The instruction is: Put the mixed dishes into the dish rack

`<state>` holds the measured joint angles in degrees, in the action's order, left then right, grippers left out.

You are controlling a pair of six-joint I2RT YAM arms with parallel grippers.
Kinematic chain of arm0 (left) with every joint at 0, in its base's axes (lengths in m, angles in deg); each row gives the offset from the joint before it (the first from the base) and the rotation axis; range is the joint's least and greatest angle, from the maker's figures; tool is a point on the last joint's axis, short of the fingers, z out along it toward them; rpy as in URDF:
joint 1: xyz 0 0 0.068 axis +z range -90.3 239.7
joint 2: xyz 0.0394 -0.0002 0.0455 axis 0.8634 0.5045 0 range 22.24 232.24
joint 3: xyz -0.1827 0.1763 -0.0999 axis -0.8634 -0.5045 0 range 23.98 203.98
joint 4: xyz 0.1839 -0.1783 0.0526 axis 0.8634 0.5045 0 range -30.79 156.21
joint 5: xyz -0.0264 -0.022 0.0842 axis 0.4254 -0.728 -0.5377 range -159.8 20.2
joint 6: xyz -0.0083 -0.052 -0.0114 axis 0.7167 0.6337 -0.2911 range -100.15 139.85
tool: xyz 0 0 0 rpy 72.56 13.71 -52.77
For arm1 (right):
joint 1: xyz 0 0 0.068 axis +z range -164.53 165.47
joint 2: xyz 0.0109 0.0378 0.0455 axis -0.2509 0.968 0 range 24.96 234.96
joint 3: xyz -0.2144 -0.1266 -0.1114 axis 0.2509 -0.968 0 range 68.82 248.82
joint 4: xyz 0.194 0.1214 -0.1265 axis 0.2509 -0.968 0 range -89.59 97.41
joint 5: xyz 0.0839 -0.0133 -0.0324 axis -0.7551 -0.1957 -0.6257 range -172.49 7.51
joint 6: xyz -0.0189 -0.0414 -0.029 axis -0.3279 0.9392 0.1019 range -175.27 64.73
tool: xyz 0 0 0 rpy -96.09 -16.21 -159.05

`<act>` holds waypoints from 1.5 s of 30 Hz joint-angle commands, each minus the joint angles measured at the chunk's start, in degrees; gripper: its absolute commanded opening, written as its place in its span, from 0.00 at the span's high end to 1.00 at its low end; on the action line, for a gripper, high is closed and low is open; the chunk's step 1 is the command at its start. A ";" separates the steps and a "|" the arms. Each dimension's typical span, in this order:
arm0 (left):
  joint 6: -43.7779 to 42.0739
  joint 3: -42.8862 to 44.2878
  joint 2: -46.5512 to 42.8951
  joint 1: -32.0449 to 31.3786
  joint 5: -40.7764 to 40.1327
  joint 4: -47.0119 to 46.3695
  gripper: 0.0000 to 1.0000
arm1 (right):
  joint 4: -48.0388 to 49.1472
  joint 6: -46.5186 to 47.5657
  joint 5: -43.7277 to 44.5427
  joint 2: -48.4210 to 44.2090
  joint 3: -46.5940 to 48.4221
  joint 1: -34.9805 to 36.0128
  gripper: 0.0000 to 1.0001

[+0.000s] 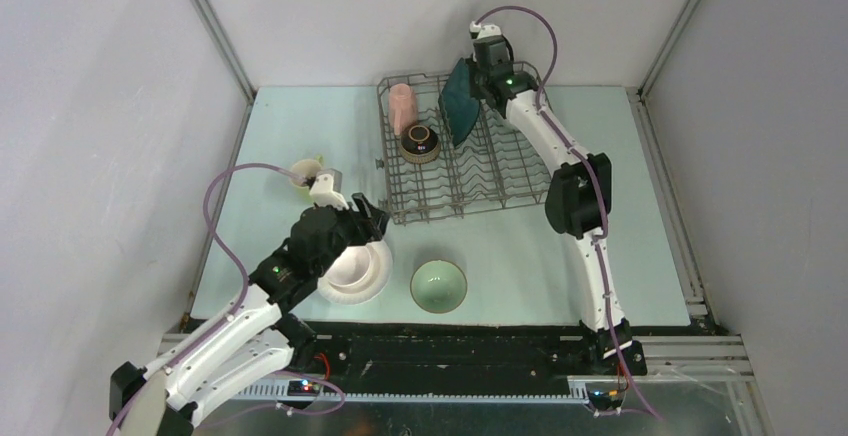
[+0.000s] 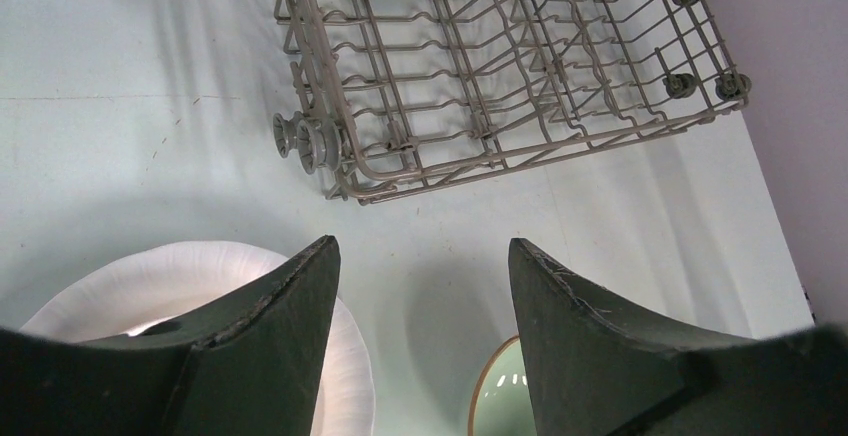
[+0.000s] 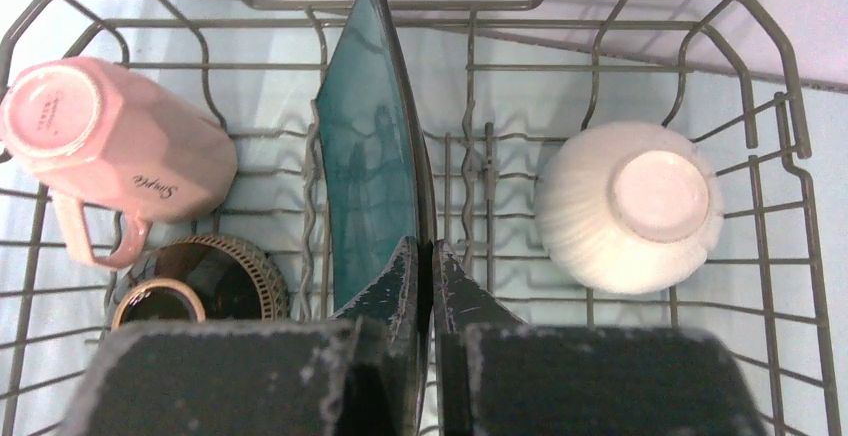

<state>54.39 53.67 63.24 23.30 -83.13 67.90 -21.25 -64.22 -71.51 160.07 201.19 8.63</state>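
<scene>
The dish rack (image 1: 470, 181) stands at the table's middle back. In it lie a pink mug (image 3: 110, 146), a brown bowl (image 3: 205, 281) and an upturned white bowl (image 3: 630, 206). The dark teal plate (image 3: 370, 156) stands on edge between the tines, and my right gripper (image 3: 423, 256) is shut on its upper rim. My left gripper (image 2: 425, 256) is open and empty, hovering over the table just in front of the rack. Below it are the round white plate (image 2: 180, 276), carrying a pale pink bowl (image 1: 358, 261), and a pale green bowl (image 1: 438, 286).
A yellow-green mug (image 1: 303, 173) sits left of the rack behind my left wrist. The rack's front corner with its small wheels (image 2: 300, 141) is close ahead of the left gripper. Grey walls enclose the table on three sides.
</scene>
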 commanded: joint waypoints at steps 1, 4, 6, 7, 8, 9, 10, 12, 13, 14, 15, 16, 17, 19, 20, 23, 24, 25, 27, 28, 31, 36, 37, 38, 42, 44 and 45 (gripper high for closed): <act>0.45 0.70 0.28 0.83 -0.42 -2.41 0.31 | 9.11 -0.30 -0.62 1.37 3.46 -0.34 0.94; 0.51 0.82 0.84 0.96 -0.22 -2.47 0.31 | 9.19 -1.92 -2.13 1.64 2.37 -1.01 0.86; 0.60 0.84 1.00 1.00 -0.19 -2.36 0.31 | 9.23 -3.53 -2.72 1.46 1.56 -1.72 0.81; 0.61 0.83 1.01 1.03 -0.21 -2.36 0.31 | 9.28 -4.61 -4.08 1.38 1.26 -2.24 0.81; 0.68 0.70 0.97 1.05 -0.21 -2.32 0.31 | 9.32 -5.08 -4.81 1.27 0.74 -2.50 0.81; 0.73 0.62 0.83 1.07 -0.15 -2.31 0.31 | 9.32 -6.00 -6.14 1.20 0.50 -3.10 0.81; 0.82 0.45 0.75 1.11 -0.18 -2.29 0.31 | 9.24 -6.44 -6.67 1.10 0.05 -3.37 0.80; 0.99 0.11 0.56 1.12 -0.28 -2.34 0.31 | 9.23 -7.17 -8.08 0.86 -0.64 -4.17 0.74; 1.02 -0.02 0.40 1.17 -0.16 -2.38 0.31 | 9.10 -7.36 -8.70 0.77 -0.81 -4.26 0.70; 1.09 -0.13 0.36 1.16 -0.14 -2.39 0.31 | 8.75 -7.38 -8.92 0.55 -1.00 -4.37 0.64; 1.16 -0.19 0.33 1.16 0.02 -2.42 0.31 | 8.55 -7.37 -9.26 0.40 -1.16 -4.49 0.61; 1.28 -0.32 0.32 1.16 0.08 -2.53 0.31 | 8.34 -7.28 -9.37 -0.05 -1.29 -4.56 0.56; 1.41 -0.37 0.32 1.16 0.21 -2.62 0.31 | 8.27 -7.25 -9.42 -0.34 -1.78 -4.54 0.54; 1.56 -0.64 0.38 1.16 0.37 -2.92 0.31 | 8.27 -7.10 -9.45 -1.80 -2.59 -4.68 0.47; 1.61 -0.68 0.39 1.16 0.50 -3.03 0.31 | 8.21 -7.04 -9.63 -2.23 -2.88 -4.78 0.42; 1.74 -0.57 0.30 1.17 0.86 -2.80 0.31 | 8.16 -7.09 -9.77 -4.36 -4.03 -4.80 0.31; 1.75 -0.48 0.07 1.16 1.09 -2.76 0.31 | 7.67 -7.12 -9.67 -4.74 -4.09 -4.79 0.26; 1.75 -0.45 -0.07 1.16 1.23 -2.65 0.30 | 7.07 -7.08 -9.53 -5.46 -4.13 -4.79 0.21; 1.75 -0.36 -0.55 1.16 1.35 -2.26 0.30 | 5.94 -7.16 -8.73 -6.77 -4.14 -4.80 0.10; 1.71 -0.35 -0.84 1.16 1.30 -2.03 0.30 | 5.48 -7.29 -7.85 -7.22 -4.19 -4.84 0.05; 1.59 -0.34 -1.53 1.16 1.40 -1.33 0.29 | 3.64 -7.23 -6.74 -9.67 -4.57 -4.79 0.01; 2.62 0.47 -2.88 1.16 -0.05 2.32 0.02 | 1.71 -7.34 -5.99 -16.20 -9.44 -4.63 0.01; 2.58 0.94 -3.00 1.16 -0.63 3.69 0.01 | 2.55 -7.49 -5.91 -17.56 -10.97 -4.61 0.00; 2.27 1.05 -3.28 1.16 -0.69 4.09 0.01 | 3.21 -7.62 -5.94 -20.29 -14.46 -4.61 0.00; 2.15 0.66 -5.01 1.16 -0.40 5.37 0.00 | 5.30 -8.36 -6.79 -27.07 -22.01 -4.66 0.01; 2.30 0.30 -5.90 1.16 0.01 5.78 0.00 | 5.13 -8.67 -6.79 -30.00 -24.97 -4.44 0.01; 2.38 -0.05 -6.53 1.16 0.32 5.87 0.00 | 5.12 -8.95 -6.62 -30.92 -26.11 -4.40 0.00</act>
<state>56.08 53.67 58.95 24.00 -82.64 73.10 -17.52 -71.85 -78.59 134.61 179.36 3.77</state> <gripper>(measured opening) 0.996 0.993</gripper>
